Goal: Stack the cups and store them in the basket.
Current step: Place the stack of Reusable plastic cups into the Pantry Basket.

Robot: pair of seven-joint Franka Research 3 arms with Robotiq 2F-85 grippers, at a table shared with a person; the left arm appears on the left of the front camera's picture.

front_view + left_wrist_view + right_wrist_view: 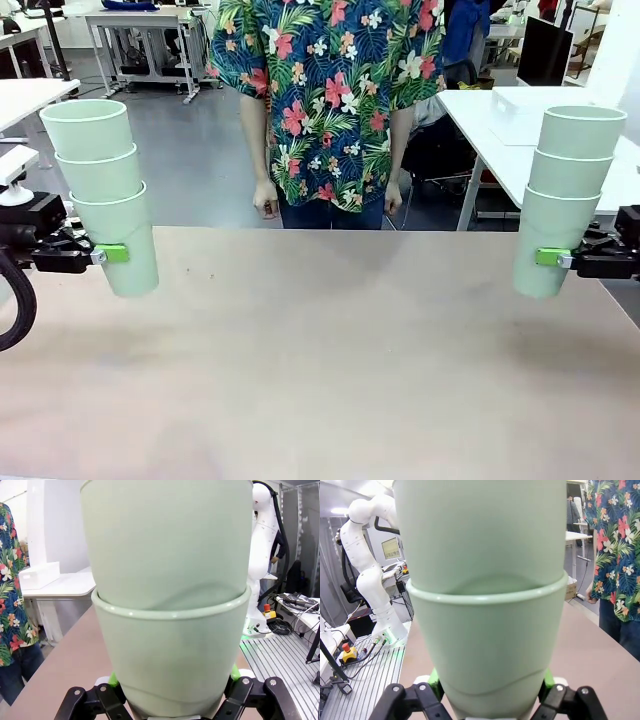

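Note:
Two stacks of pale green cups hang above the table, one at each side. My left gripper [112, 254] is shut on the bottom cup of the left stack of three cups [103, 190], held upright and leaning slightly. My right gripper [545, 257] is shut on the bottom cup of the right stack of three cups [565, 195]. Close up in the left wrist view, the cup stack [170, 605] sits between the green pads [113, 680]. The right wrist view shows its cup stack [487, 605] pinched the same way between its green pads [547, 680]. The basket is out of view.
The brown table [320, 360] stretches bare between the two stacks. A person in a flowered shirt [330, 100] stands at the far edge with hands hanging down. White tables [520, 140] stand beyond at the right and left.

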